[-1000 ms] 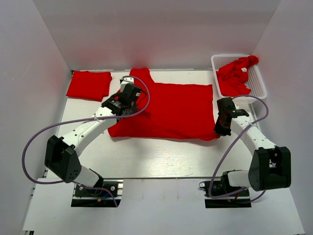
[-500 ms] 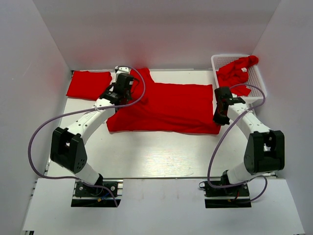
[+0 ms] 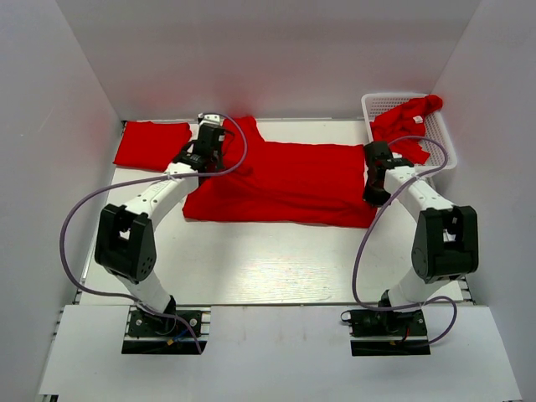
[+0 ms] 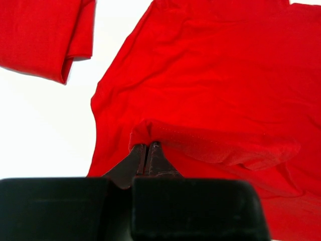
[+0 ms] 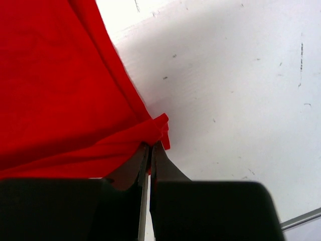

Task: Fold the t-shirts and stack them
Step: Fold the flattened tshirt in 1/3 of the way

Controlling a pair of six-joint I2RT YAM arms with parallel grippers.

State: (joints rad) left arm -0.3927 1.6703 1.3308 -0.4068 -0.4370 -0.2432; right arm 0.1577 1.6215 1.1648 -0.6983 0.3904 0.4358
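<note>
**Student:** What is altered over the last second, taken from the largest item down?

**Instructor:** The spread t-shirt (image 3: 285, 184), laid across the middle of the desk (image 3: 268, 260), is shown shallower from front to back than a second ago. Its near edge is drawn away from the bases. The left end effector (image 4: 147, 153) is clamped tight on a raised fold at the shirt's left side. The right end effector (image 5: 149, 150) is pinched together on the shirt's right corner, with bare desk just beside it. Both are now carried farther toward the back of the desk.

**Student:** What is implied for the task?

**Instructor:** A fold is judged to be under way, with the near part being brought over the far part. It is not yet laid flat, so stacking of this shirt is judged still outstanding.

**Student:** And the surroundings?

**Instructor:** The scene is enclosed on three sides by plain white walls (image 3: 276, 59). The desk is white, and faint scuffs are recorded in the right wrist view. A white lattice basket (image 3: 444, 142) is set at the far right corner, and a crumpled t-shirt (image 3: 402, 126) is heaped in it and draped over its rim. A folded t-shirt (image 3: 152, 144) is laid at the far left corner, parted from the spread one by a strip of desk.
</note>
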